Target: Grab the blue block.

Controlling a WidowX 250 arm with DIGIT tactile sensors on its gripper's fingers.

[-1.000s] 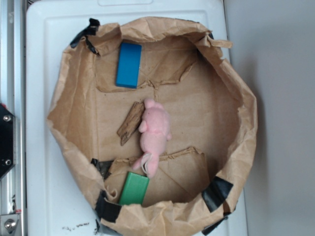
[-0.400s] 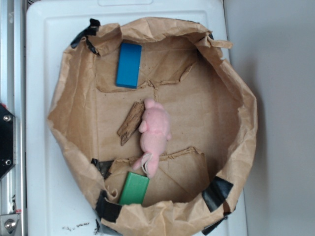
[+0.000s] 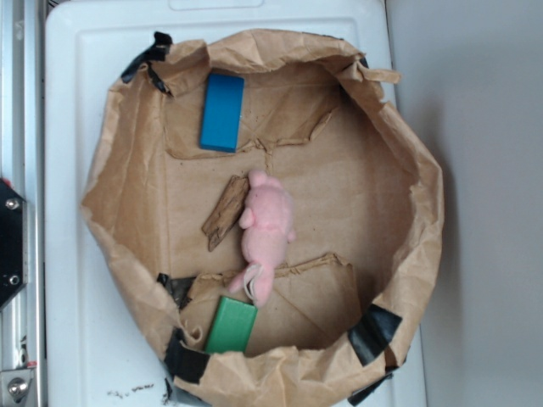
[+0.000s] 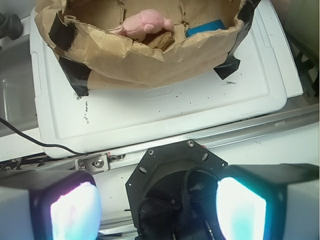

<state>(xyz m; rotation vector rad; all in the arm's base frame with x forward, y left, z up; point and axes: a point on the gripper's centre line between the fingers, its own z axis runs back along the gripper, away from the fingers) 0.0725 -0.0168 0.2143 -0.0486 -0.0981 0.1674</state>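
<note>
Scene change: nothing in the exterior view has shifted over the last second; every object in the paper nest lies where it lay, and the arm has not come into that view.
Meaning for the task: by my reading the grab has not begun; the whole approach is yet to be made.
White tray (image 3: 76,170): sits ahead of the tool on the bench, carrying the bag; in the wrist view its near edge lies beyond the metal rail.
Brown paper bag (image 3: 399,220): torn open and rolled down into a bowl, patched with black tape; its crumpled wall stands between the tool and the contents.
Pink plush toy (image 3: 267,229): in the middle of the bag, farther from the tool than the bag's near wall.
Blue block (image 3: 222,111): flat on the bag floor near one rim, well apart from the toy; in the wrist view only a corner shows over the paper wall, ahead and to the right of the tool (image 4: 157,202).
Green block (image 3: 231,326): at the opposite rim, ahead and left, hidden from the wrist view.
Wood scrap (image 3: 224,212): touching the toy's side.
Tool state: jaws spread wide, nothing between them, hanging over the robot base well short of the bag.
Next call: likely a reach forward and right, clearing the paper wall before dropping.
</note>
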